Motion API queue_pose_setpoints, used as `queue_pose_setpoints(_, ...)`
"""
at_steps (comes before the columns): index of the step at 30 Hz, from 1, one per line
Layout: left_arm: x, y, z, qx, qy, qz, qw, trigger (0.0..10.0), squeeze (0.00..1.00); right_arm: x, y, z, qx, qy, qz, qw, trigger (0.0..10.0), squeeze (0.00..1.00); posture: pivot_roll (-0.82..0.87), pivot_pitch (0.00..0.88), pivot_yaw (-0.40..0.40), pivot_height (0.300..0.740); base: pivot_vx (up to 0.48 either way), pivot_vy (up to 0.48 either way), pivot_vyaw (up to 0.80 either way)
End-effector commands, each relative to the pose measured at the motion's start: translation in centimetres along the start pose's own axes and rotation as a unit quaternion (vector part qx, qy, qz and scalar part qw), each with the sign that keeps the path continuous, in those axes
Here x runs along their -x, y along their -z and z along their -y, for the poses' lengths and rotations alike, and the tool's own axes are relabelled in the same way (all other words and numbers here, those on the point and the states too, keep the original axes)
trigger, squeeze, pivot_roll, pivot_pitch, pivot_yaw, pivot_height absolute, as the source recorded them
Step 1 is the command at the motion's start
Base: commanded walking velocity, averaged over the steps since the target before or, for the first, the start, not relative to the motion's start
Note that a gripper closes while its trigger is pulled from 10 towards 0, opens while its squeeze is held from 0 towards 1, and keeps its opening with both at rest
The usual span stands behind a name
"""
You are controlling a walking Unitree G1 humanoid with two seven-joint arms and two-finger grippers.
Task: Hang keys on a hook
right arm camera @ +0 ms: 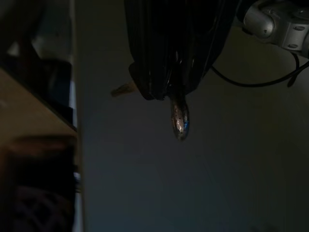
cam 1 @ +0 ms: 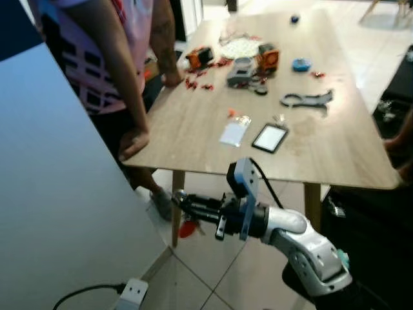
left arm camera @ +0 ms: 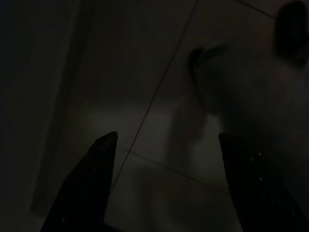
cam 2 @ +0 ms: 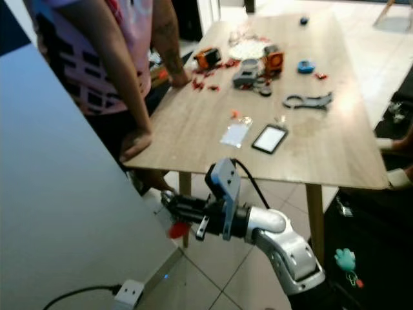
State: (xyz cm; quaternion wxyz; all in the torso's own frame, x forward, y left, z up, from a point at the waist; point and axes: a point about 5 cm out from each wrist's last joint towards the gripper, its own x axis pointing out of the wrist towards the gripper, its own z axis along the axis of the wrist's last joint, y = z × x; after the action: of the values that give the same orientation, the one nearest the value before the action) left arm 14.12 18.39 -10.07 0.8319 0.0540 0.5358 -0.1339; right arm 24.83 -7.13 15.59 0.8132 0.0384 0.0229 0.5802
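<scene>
Metal glints at the right tool (cam 1: 184,205), clenched on the keys (right arm camera: 178,113) with a red tag (cam 1: 187,228) dangling below, reaching toward the white wall (cam 1: 58,194). Pickup looks done (no hook visible yet); hanging remains. The left tool (left arm camera: 164,159) hangs released over floor.

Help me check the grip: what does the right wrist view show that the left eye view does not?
Right wrist view: up close, the right tool is shut on the keys, with a metal loop poking past its fingertips. Left eye view: a red tag dangling below the tool, and the wooden table with a phone on it and a person leaning on it. Both: the tool stretched toward the pale wall, beside the table's edge.
</scene>
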Motion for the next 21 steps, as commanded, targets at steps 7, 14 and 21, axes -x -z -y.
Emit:
queue_pose_setpoints(7, 0.15, 0.94, -0.08, 0.002, 0.001, -0.013, 1.0, 10.0, 0.0, -0.51, -0.17, -0.4, 0.003, -0.01, 0.008, 1.0, 10.0, 0.0, -0.19, 0.075, 0.144, 0.74, -0.154, 0.0, 0.0)
queue_pose_setpoints(14, 0.12, 0.77, -0.08, 0.007, -0.002, -0.009, 1.0, 10.0, 0.0, -0.63, 0.04, -0.34, 0.007, -0.004, 0.006, 1.0, 10.0, 0.0, -0.19, 0.07, 0.138, 0.74, 0.0, 0.0, 0.0)
queue_pose_setpoints(21, 0.15, 0.89, -0.1, 0.003, -0.002, -0.01, 1.0, 10.0, 0.0, -0.52, 0.22, -0.47, 0.001, -0.016, 0.005, 1.0, 10.0, 0.0, -0.19, 0.066, 0.137, 0.74, 0.0, 0.0, 0.56)
